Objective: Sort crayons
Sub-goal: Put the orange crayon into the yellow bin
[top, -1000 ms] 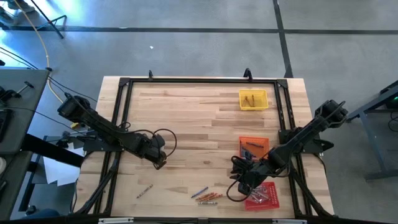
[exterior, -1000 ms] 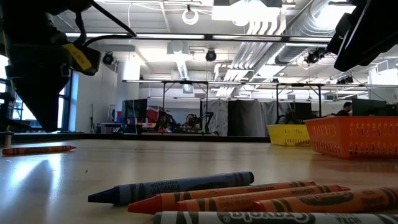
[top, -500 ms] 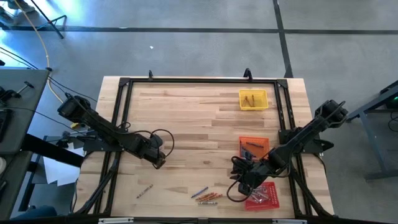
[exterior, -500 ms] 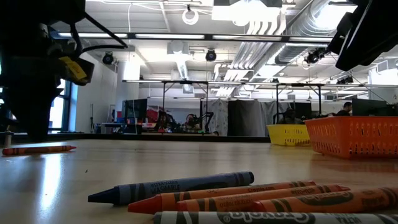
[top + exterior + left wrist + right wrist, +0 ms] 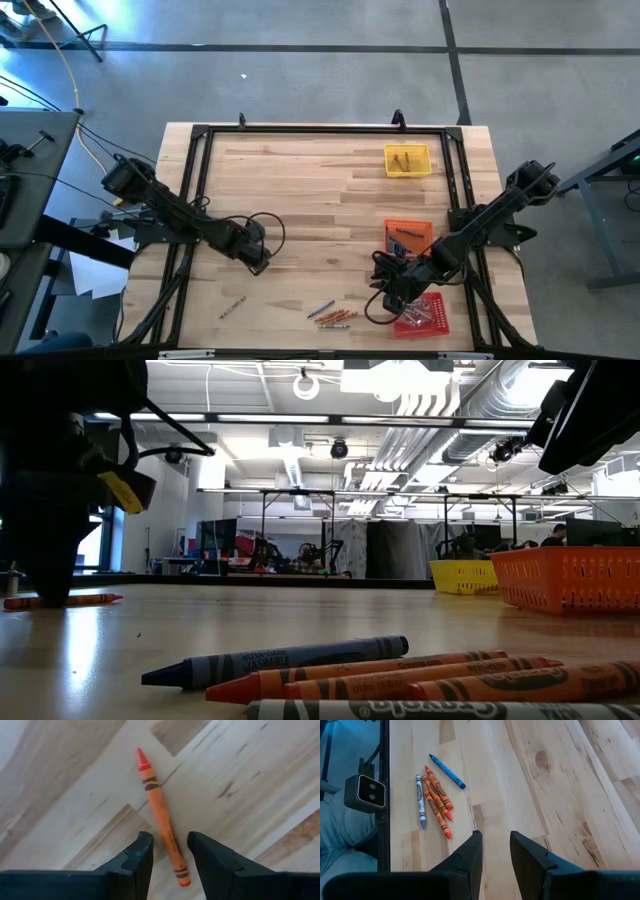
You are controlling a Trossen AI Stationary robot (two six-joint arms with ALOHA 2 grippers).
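My left gripper (image 5: 167,851) is low over the left half of the table (image 5: 300,200), fingers parted with a lone orange crayon (image 5: 161,815) running between them. The fingertips straddle its lower half without pinching it; it lies flat on the wood. From above, that crayon (image 5: 232,308) is only a faint sliver near the front edge, and my left arm covers the boards beside it. In the low view my left arm is a black mass at the left that crosses the middle of the same crayon (image 5: 75,599).

My right gripper (image 5: 495,851) hangs over the front right of the table, fingers apart and holding nothing. Ahead of it lies the loose group of crayons (image 5: 434,799) close to the front edge: a blue one (image 5: 447,771) angled apart, three orange ones touching side by side, and a grey one (image 5: 420,802) just beside them. The low view crops the far ends of this group (image 5: 400,678) at its right and bottom borders.

My right arm partly hides the red tray (image 5: 424,314) at the front right corner. The orange tray (image 5: 409,235) sits just behind it by the right edge, and the yellow tray (image 5: 407,160) near the back right corner. Their contents are too small to sort by colour. The middle and back left of the table are bare wood.
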